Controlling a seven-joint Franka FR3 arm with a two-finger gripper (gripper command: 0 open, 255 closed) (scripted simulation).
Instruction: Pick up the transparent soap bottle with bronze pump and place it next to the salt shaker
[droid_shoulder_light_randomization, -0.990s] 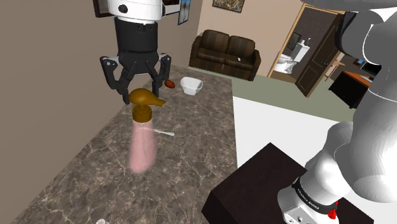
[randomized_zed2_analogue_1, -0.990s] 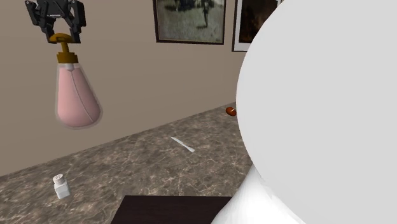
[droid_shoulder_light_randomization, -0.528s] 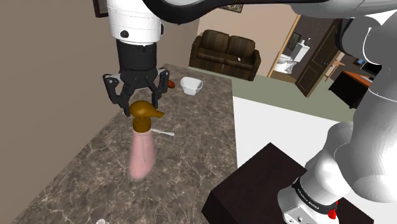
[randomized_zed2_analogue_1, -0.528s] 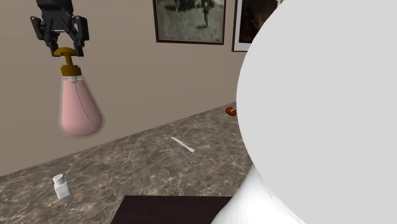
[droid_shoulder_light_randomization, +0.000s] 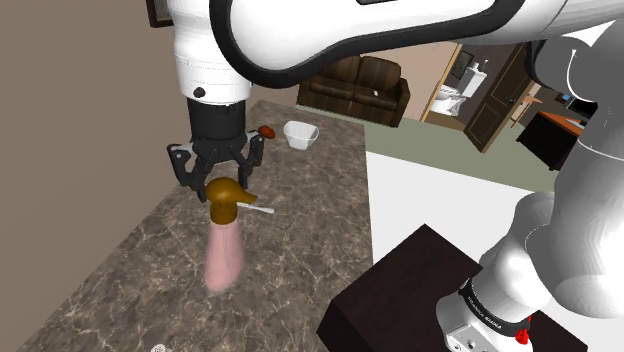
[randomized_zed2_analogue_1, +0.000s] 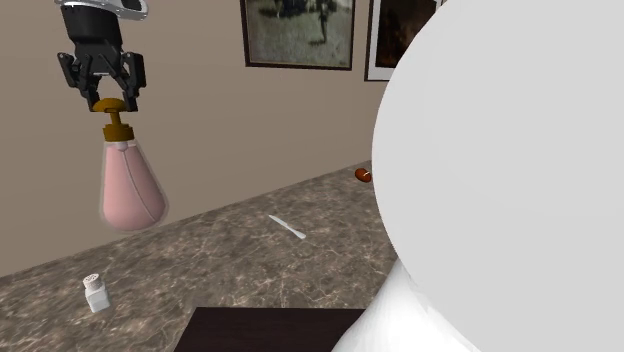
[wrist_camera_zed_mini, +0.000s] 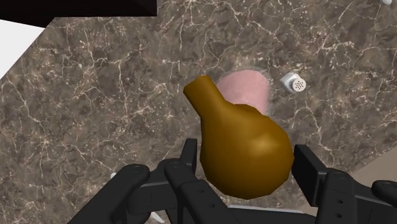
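One soap bottle (randomized_zed2_analogue_1: 130, 185) hangs from my hand (randomized_zed2_analogue_1: 103, 98), held tight by its pump (wrist_camera_zed_mini: 245, 149). Next I must lower it beside the salt shaker (randomized_zed2_analogue_1: 96, 294).

My feeds are softly and evenly lit, mostly crisp. The marble worktop (droid_shoulder_light_randomization: 300, 230) reads mottled and veined. In the wrist view, gentle shading rounds the bronze pump head (wrist_camera_zed_mini: 245, 149). At 3 o'clock in the second exterior view, the arm's link (randomized_zed2_analogue_1: 500, 170) renders as featureless pale grey.
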